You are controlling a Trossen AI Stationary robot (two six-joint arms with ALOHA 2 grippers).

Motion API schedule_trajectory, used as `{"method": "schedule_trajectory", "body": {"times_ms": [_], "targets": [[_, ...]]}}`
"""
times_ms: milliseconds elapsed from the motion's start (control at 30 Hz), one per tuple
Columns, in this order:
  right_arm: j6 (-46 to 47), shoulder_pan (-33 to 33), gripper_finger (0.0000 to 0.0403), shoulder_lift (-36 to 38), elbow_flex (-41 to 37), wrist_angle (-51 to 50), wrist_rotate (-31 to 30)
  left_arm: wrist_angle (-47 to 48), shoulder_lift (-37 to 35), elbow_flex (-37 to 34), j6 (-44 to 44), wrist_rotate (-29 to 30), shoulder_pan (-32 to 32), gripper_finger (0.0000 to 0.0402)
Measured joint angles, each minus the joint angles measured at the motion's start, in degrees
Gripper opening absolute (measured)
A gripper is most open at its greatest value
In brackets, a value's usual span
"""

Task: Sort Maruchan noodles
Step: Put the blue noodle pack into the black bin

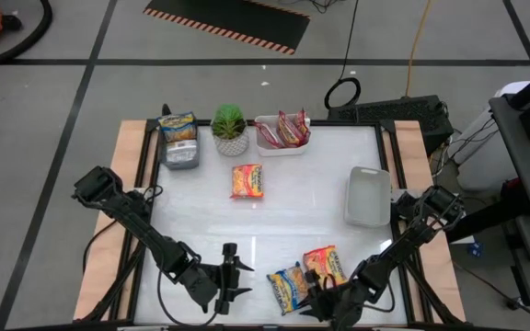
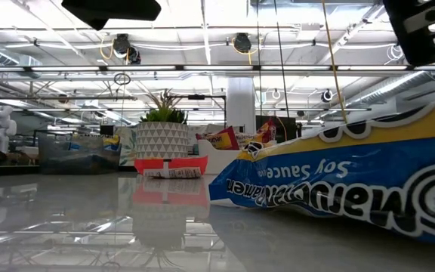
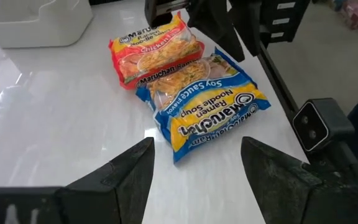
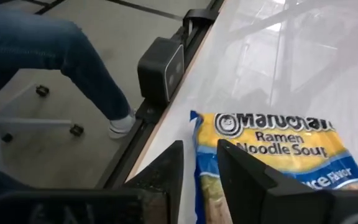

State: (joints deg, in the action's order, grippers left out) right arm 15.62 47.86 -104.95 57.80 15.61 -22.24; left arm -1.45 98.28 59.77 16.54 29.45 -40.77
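Observation:
A blue-trimmed Maruchan packet (image 1: pixel 287 287) lies flat near the table's near edge, and a red-trimmed packet (image 1: pixel 326 264) lies against its far side. Both show in the left wrist view, the blue packet (image 3: pixel 204 102) and the red packet (image 3: pixel 154 53). A third packet (image 1: pixel 247 181) lies mid-table. Another (image 1: pixel 178 127) sits in the grey tray, and several red ones (image 1: pixel 286 129) sit in the white tray. My left gripper (image 1: pixel 237 276) (image 3: pixel 197 168) is open, left of the blue packet and pointing at it. My right gripper (image 1: pixel 313 296) (image 4: pixel 199 163) is at the blue packet's near right corner. My right gripper has its two fingers nearly together on either side of the blue packet's short end edge (image 4: pixel 197 134), close to a corner. It comes slanting down from the table's near right. The rest of the packet (image 4: pixel 278 149) lies on the table.
An empty pale tray (image 1: pixel 368 196) stands near the right edge and a small potted plant (image 1: pixel 230 129) at the far side between the two filled trays. A person's jeans leg and shoe (image 4: pixel 67 56) show on the floor beside the table's near edge.

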Motion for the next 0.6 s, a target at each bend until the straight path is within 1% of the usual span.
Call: {"method": "schedule_trajectory", "body": {"times_ms": [167,300,467,600], "targets": [[-0.1,0.0,0.0083,0.0,0.0,0.3,-0.1,0.0,0.0,0.0,0.0,0.0,0.3,0.0246],[0.3,0.0,0.0085,-1.2,0.0,1.6,0.0,0.0,0.0,0.0,0.5,0.0,0.6,0.0246],[-1.2,-0.4,0.0112,-7.5,0.1,9.0,-0.1,0.0,0.0,0.0,0.5,0.0,0.6,0.0246],[-5.0,-0.8,0.0135,-9.6,1.1,11.6,-1.5,0.0,0.0,0.0,0.2,0.0,0.6,0.0246]]}}
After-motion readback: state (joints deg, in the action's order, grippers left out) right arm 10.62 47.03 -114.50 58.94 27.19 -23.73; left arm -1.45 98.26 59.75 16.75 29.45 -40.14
